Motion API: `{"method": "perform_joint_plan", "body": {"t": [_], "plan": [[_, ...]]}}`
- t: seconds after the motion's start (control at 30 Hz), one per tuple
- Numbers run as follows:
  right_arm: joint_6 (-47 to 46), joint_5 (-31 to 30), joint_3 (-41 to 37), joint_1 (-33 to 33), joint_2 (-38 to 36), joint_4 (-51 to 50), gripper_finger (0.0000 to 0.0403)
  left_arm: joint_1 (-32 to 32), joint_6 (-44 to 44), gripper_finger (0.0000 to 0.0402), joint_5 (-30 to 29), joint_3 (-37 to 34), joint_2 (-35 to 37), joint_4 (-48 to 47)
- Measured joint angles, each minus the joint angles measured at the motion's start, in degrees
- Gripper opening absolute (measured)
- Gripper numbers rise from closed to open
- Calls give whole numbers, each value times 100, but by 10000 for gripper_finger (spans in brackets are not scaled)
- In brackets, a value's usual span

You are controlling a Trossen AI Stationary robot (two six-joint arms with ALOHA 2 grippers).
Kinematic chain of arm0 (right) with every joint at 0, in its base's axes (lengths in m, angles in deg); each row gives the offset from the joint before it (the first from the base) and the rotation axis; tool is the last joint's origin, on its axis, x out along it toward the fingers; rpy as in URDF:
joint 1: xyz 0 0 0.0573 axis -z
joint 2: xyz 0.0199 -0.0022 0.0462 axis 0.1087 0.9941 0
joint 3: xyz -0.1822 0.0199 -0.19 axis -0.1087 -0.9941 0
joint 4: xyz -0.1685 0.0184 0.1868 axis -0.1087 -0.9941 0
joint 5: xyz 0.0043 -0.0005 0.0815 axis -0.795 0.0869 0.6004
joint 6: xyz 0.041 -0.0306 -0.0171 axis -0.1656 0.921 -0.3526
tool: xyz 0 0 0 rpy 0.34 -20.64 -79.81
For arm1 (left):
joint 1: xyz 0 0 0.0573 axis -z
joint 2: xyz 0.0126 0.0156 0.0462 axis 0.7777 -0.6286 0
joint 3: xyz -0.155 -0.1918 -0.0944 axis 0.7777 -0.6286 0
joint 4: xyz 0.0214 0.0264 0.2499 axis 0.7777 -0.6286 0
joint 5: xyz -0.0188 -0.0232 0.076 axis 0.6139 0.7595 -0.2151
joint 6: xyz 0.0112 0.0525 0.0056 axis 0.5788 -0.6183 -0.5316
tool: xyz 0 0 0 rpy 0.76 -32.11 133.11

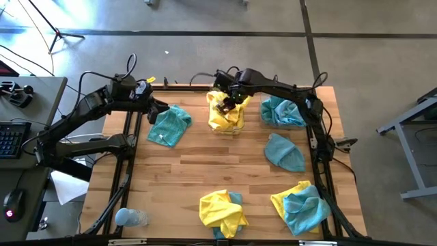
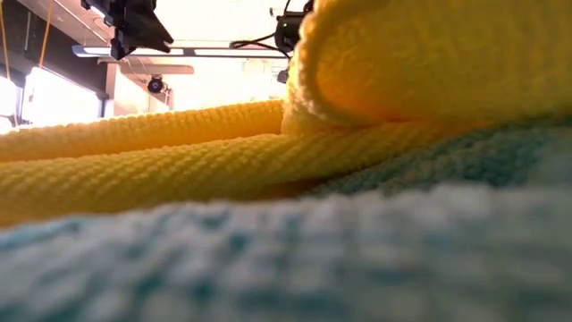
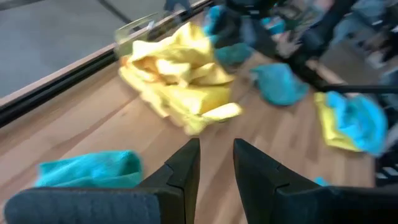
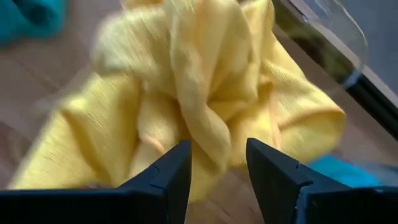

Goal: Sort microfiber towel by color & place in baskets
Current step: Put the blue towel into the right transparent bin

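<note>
Wooden bench [image 1: 225, 171] w/ a dark frame, grey floor round it, a desk w/ keyboard [image 1: 8, 139] off its left side. My right gripper [image 1: 227, 102] hangs over the far edge, mid-bench, right above the heap of yellow towels [image 1: 226, 116] piled in the clear basket [image 4: 323, 25] there; fingers parted, a yellow fold lying in the gap, can't tell if I've any real hold on it. My left gripper [image 3: 216, 163] sits near the far-left corner, fingers a bit apart, nothing between them, just beside a teal towel [image 1: 168, 124]. Second basket w/ teal cloths [image 1: 281, 111] stands by the far-right corner. One more teal towel [image 1: 285, 152] lies loose toward the right edge. Near edge has two mixed yellow/teal bundles: one mid [image 1: 222, 211], one near-right corner [image 1: 301, 206]. Pale blue bottle [image 1: 130, 218] lies at the near-left corner.
</note>
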Motion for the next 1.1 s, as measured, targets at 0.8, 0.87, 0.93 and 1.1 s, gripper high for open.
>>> {"method": "perform_joint_plan", "body": {"t": [0.8, 0.87, 0.93, 1.1], "plan": [[-3069, -1635, -2433, -2141, -1864, -786, 71, 42, -469, 82, -695, 2, -2113, -501], [-3544, -1669, -2964, -2393, -2317, -298, 64, 46, -469, 82, -944, 1, -2347, -501], [-3990, -1733, -3456, -2628, -2719, 250, 60, 46, -469, 82, -1142, 0, -2601, -499], [-4911, -2027, -4377, -3194, -3437, 1506, 55, 46, -471, 82, -1329, 0, -3351, -494]]}}
